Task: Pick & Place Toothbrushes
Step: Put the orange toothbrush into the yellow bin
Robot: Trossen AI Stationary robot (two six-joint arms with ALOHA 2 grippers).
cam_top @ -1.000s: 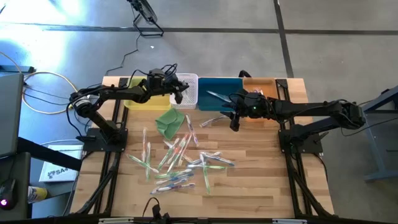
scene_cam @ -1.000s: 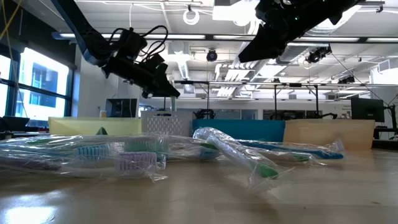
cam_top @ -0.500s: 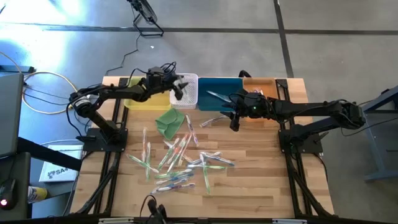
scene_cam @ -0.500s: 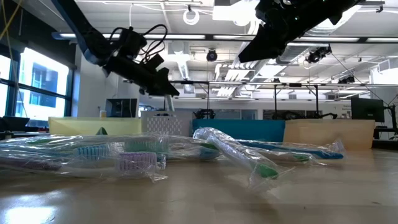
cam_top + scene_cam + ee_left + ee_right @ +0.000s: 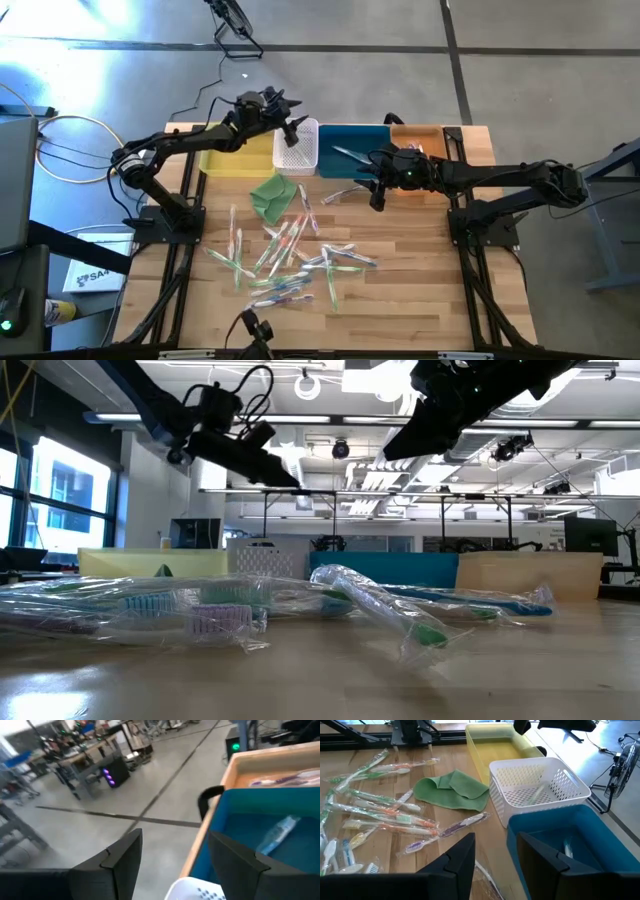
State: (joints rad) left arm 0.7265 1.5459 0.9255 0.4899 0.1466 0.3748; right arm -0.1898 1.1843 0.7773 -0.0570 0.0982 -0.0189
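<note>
The left end effector [image 5: 293,124] is held above the far edge of the white basket [image 5: 297,146], its fingers [image 5: 124,855] spread apart with nothing between them. In the low view it hangs high over the bins. One green-handled toothbrush [image 5: 538,794] can be seen lying inside the white basket (its outline is broken up by the perforated wall, so the colour is only probable).

The right end effector [image 5: 377,197] is poised over the worktop [image 5: 420,300] just in front of the blue bin [image 5: 352,152], its fingers [image 5: 462,855] parted and empty. A wrapped toothbrush [image 5: 345,193] lies on the wood just beside it.

Most of the toothbrushes [image 5: 285,255] are scattered in a loose heap across the middle of the worktop, in clear wrappers, near the folded green cloth [image 5: 273,194]. A few have been placed in bins: one with a blue handle [image 5: 278,834] rests in the blue bin, and a purple one [image 5: 285,780] in the orange bin [image 5: 420,140] beside it. The yellow bin [image 5: 232,160] stands at the left end of the row.
</note>
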